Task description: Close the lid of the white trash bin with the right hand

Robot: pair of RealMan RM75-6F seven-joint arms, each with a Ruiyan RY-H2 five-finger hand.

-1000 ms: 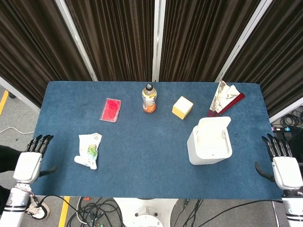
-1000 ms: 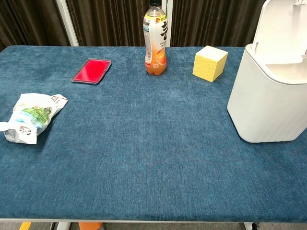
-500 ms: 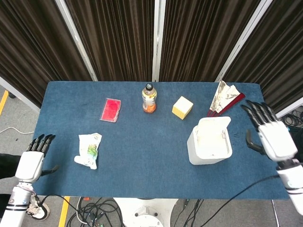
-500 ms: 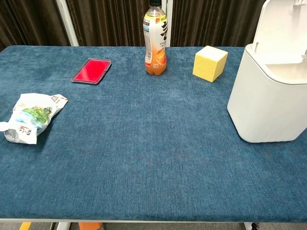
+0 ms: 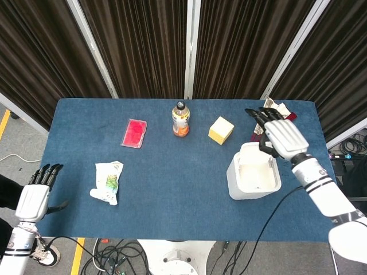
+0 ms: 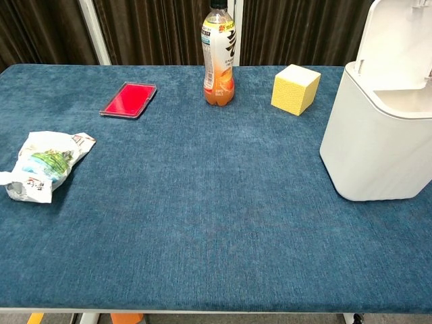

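Observation:
The white trash bin (image 5: 252, 179) (image 6: 374, 142) stands at the right of the blue table, its lid (image 6: 399, 40) raised upright at the back. In the head view my right hand (image 5: 276, 133) hovers over the bin's far edge, above the raised lid, fingers half closed and holding nothing. Whether it touches the lid cannot be told. My left hand (image 5: 35, 195) hangs off the table's front left corner, fingers apart and empty. Neither hand appears in the chest view.
An orange drink bottle (image 5: 180, 120) and a yellow cube (image 5: 221, 130) stand at the back centre. A red flat case (image 5: 134, 133) lies back left, a crumpled wrapper (image 5: 108, 181) front left. A folded fan (image 5: 282, 112) lies behind my right hand.
My right hand has swung from off the table's right edge up and left, now over the back of the bin. The left hand has barely moved.

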